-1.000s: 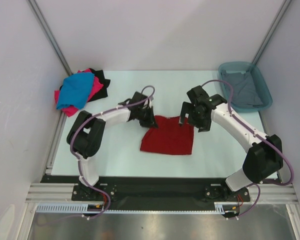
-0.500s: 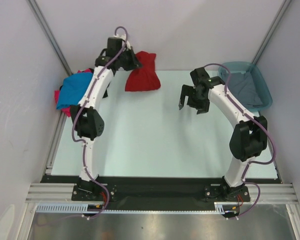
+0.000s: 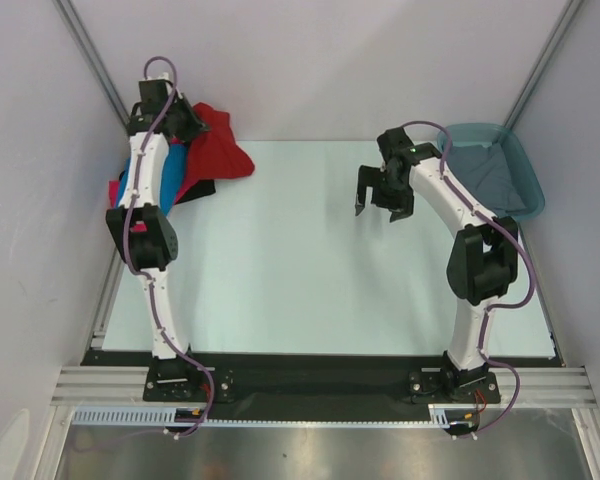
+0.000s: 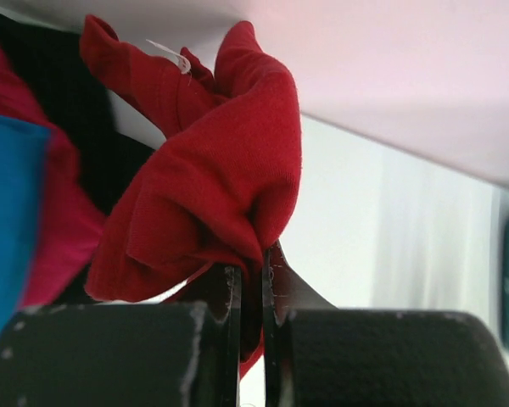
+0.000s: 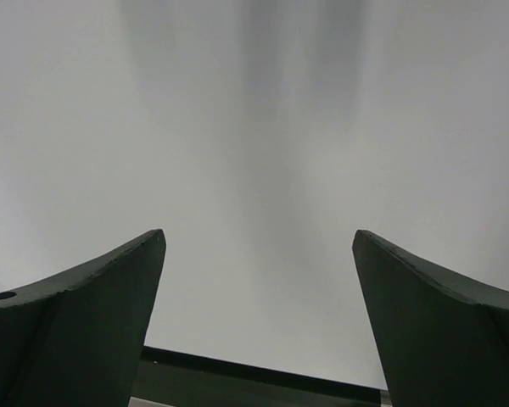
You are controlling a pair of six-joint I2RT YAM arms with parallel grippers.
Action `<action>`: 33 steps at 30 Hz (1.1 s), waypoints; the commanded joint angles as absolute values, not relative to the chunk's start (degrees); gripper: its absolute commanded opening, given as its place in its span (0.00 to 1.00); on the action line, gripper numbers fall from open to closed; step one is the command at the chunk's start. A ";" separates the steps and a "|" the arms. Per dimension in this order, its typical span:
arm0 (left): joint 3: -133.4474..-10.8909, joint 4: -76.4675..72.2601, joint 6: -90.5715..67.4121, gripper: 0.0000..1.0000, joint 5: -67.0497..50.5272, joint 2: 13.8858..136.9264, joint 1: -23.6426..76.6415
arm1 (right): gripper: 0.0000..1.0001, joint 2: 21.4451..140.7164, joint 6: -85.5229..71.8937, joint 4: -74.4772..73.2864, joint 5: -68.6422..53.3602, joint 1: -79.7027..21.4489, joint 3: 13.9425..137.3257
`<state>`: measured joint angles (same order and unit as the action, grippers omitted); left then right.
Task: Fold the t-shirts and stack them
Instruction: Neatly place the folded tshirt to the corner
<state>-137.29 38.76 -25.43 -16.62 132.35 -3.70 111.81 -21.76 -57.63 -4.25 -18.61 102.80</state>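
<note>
Over the far-left t-shirt pile (image 4: 17, 212), left gripper (image 4: 250, 273) pinches the dark red t-shirt (image 3: 218, 150) for stacking; right gripper (image 3: 380, 200) hangs wide, empty.

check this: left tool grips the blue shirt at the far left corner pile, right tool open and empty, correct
No: the left wrist view shows the left tool shut on the dark red shirt, not a blue one. The rest is right.
</note>
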 commanded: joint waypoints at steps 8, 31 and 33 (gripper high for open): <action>-140.01 31.81 -25.76 0.00 -15.56 128.67 -10.01 | 1.00 113.11 -21.01 -58.62 -5.89 -18.90 105.99; -131.40 35.24 -22.42 0.01 -4.84 121.29 -18.81 | 1.00 115.58 -18.72 -59.76 -8.17 -18.81 107.75; -129.12 35.07 -22.32 0.00 -2.82 119.71 -18.90 | 1.00 115.75 -18.72 -59.68 -8.35 -18.81 108.02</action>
